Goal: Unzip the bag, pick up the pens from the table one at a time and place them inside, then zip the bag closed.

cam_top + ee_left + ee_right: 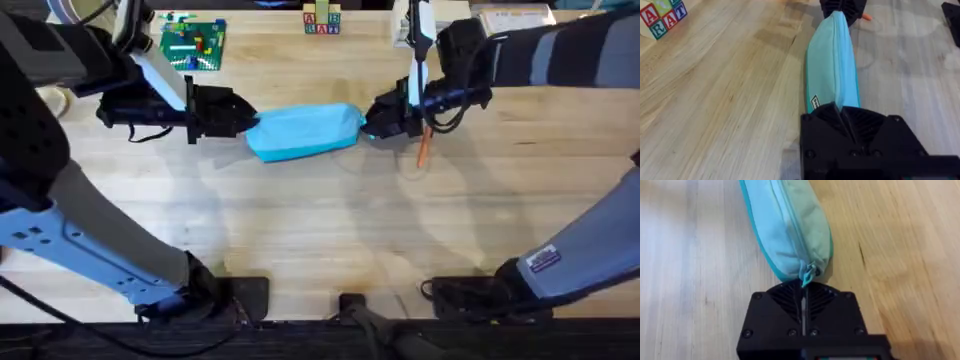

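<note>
the bag [303, 131] lies on the surface [320, 230] at mid-table, a little far of centre, with its long axis running left to right and only slightly tilted, the right end a touch farther away. each arm holds one end: the left gripper [243, 121] is closed on the bag's left end, and in the left wrist view its fingers [835, 120] pinch the fabric there, the bag stretching straight away from them toward the other arm. the right gripper [372, 124] meets the right end, and in the right wrist view its fingers [790, 300] are closed on the small pull tab [810, 274] where the zipper [790, 220] ends. the zipper runs along the top of the bag, lengthwise, and looks shut along its full visible run. so the coming pull probably has to travel along that axis, from the right end toward the left, while the left arm anchors the far end and keeps the fabric taut. the pen [424, 148] lies just right of the right gripper, pointing near-far, its far part hidden under the arm; the right arm is clearly nearer to it.
</note>
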You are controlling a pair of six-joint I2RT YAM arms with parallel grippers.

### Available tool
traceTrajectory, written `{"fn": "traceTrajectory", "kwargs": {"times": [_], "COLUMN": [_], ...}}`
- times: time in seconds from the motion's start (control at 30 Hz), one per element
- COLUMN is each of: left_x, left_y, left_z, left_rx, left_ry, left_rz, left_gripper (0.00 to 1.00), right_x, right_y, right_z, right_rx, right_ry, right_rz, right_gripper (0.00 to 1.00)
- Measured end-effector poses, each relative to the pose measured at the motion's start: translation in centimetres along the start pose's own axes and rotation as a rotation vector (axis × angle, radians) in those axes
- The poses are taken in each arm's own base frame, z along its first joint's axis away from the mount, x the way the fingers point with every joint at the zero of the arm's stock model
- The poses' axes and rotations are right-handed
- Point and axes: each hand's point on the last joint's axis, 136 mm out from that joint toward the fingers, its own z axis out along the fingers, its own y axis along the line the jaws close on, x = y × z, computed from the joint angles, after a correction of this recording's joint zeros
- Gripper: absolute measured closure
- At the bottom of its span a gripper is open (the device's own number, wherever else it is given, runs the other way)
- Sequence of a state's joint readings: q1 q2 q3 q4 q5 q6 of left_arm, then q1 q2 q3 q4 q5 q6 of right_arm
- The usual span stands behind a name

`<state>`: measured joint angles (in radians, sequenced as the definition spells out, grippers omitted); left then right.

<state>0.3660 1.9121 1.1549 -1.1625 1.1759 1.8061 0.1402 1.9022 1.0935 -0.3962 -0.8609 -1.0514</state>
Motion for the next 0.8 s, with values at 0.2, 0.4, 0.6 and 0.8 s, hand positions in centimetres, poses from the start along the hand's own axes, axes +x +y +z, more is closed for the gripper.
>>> {"fn": "traceTrajectory", "kwargs": {"times": [0.2,0.4,0.6,0.8], "left_x": [0.0,0.0,0.0,0.0], "left_y": [0.0,0.0,0.0,0.0], "left_z": [0.0,0.0,0.0,0.0], "left_rx": [0.0,0.0,0.0,0.0], "left_ry": [0.0,0.0,0.0,0.0], "left_rz": [0.001,0.0,0.0,0.0], "left_gripper": [0.958,0.958,0.958,0.958], "right_x": [0.0,-0.1,-1.7,-4.1], "right_y": [0.0,-0.1,-0.7,-0.6], "right_z": [0.0,-0.2,-2.0,-4.0], "right_rx": [0.0,0.01,0.095,0.16], "right_ry": [0.0,0.006,0.024,0.005], "right_rz": [0.055,0.135,0.123,0.122], "right_gripper": [0.97,0.97,0.97,0.97]}}
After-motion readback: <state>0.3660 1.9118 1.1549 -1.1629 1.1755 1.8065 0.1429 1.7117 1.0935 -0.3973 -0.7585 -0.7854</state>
